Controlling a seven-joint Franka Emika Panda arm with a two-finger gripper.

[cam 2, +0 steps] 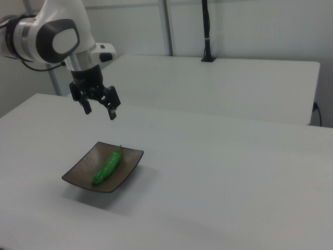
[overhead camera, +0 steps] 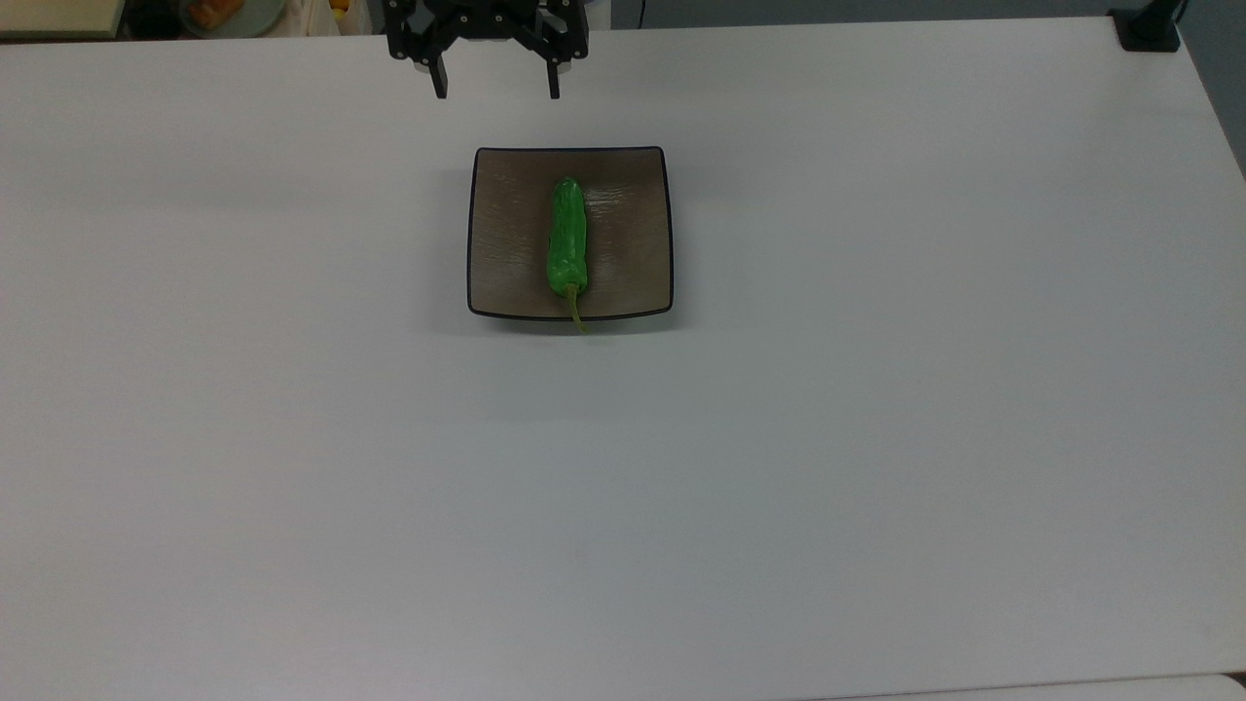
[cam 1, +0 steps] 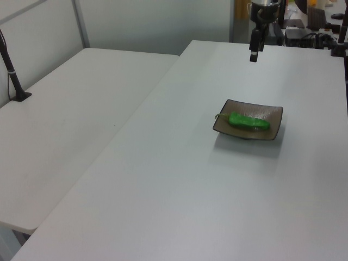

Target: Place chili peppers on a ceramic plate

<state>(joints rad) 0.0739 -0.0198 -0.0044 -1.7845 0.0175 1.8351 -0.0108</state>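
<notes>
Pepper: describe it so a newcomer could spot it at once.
On the big white table sits one square brown plate. Lying along its middle is the pepper: bright green, long and wrinkled, its thin stem poking over the plate's rim, the only vivid colour there.

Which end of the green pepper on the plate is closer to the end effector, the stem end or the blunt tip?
The blunt tip of the chili pepper points toward the open end effector; the stem overhangs the ceramic plate's opposite rim.
</notes>
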